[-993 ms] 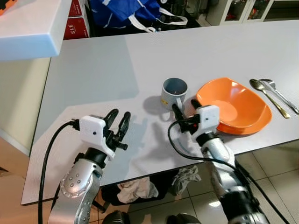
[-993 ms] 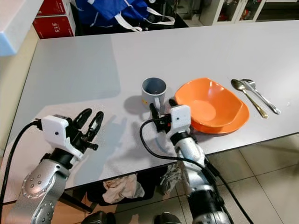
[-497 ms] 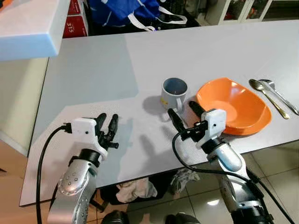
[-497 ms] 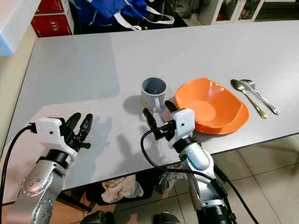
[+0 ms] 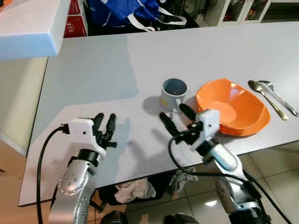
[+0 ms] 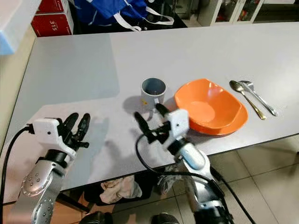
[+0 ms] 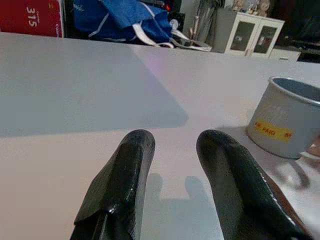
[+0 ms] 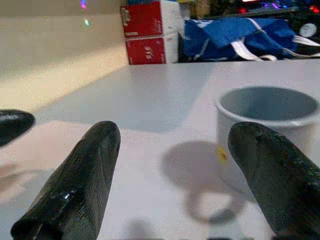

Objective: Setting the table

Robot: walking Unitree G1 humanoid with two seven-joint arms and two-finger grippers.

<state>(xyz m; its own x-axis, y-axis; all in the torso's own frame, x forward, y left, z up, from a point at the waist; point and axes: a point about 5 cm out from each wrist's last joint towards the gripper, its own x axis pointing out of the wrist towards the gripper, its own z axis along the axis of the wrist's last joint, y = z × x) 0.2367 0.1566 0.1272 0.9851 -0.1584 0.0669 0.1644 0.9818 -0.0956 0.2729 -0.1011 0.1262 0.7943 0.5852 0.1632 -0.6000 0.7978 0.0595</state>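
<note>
Mug looks rigid, light, likely slick; I'd pinch its rim. My right gripper, fingers spread, hovers just beside it; left gripper slightly parted.

Mug label: text seems to read "PAID".
Mug: base mostly visible behind right gripper's fingers.

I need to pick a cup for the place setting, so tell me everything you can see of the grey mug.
The grey mug stands upright and looks empty on the table, just left of the orange bowl. It looks glazed, with a yellow label and a handle facing the robot. The right gripper is open just short of it, not touching.
</note>
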